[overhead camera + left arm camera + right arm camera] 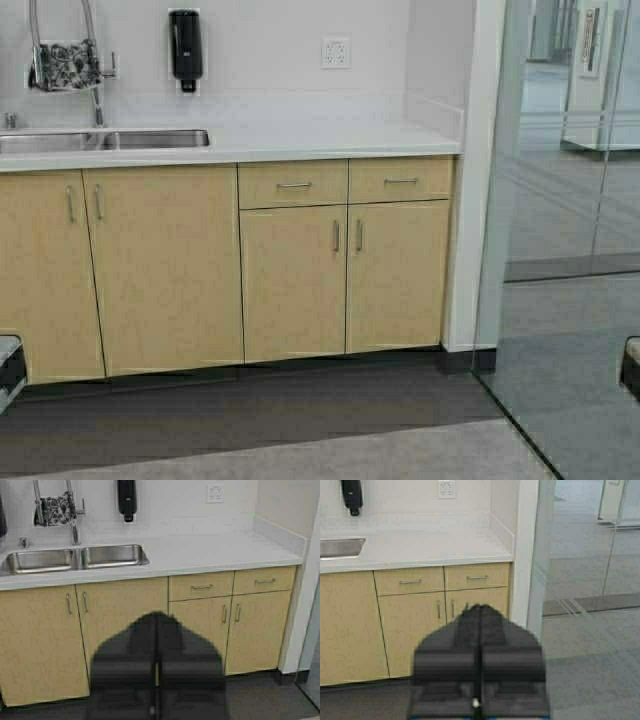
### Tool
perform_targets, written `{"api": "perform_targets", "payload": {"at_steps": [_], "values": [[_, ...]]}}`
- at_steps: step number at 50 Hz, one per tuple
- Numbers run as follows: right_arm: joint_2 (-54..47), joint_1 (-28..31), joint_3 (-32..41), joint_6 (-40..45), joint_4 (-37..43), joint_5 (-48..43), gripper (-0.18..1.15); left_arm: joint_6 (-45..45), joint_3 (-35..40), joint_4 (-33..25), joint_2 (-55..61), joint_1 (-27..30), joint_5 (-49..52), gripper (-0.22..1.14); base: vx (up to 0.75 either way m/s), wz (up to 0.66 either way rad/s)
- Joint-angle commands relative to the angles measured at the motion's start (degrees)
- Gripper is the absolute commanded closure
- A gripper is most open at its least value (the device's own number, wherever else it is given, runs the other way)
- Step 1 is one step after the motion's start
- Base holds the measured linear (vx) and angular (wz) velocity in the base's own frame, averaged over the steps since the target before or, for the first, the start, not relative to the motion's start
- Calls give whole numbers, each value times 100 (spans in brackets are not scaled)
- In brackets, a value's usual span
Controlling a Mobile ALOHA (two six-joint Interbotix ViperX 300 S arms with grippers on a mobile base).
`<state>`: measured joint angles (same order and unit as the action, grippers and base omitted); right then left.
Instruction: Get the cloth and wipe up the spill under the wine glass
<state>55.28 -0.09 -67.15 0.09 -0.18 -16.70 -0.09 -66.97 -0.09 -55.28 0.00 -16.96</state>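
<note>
The cloth (68,65), grey-white with a dark leaf print, hangs over the tall faucet at the back left of the counter; it also shows in the left wrist view (56,509). The wine glass and any spill are out of view. My left gripper (157,616) is shut and empty, held low in front of the cabinets; only its edge (10,368) shows in the high view. My right gripper (480,608) is shut and empty, low at the right; its edge (631,366) shows in the high view.
A white counter (330,140) tops tan cabinets (295,270). A steel double sink (100,140) lies at the left under the faucet (92,60). A black soap dispenser (185,45) and an outlet (336,52) are on the wall. A glass wall (560,200) stands at the right.
</note>
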Motion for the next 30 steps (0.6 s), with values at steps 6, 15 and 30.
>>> {"api": "perform_targets", "payload": {"at_steps": [6, 15, 30], "values": [[-79, 62, 123, -26, -79, -105, 91, 0, 114, 9, -62, -62, 246, 88, 0, 0], [-439, 62, 237, 26, -229, -176, 91, -53, 149, 35, 369, -62, 62, 88, 2, 1], [-738, 62, 141, 308, -281, -615, 91, -79, 114, 62, 413, -62, -70, 88, 10, 4]]}}
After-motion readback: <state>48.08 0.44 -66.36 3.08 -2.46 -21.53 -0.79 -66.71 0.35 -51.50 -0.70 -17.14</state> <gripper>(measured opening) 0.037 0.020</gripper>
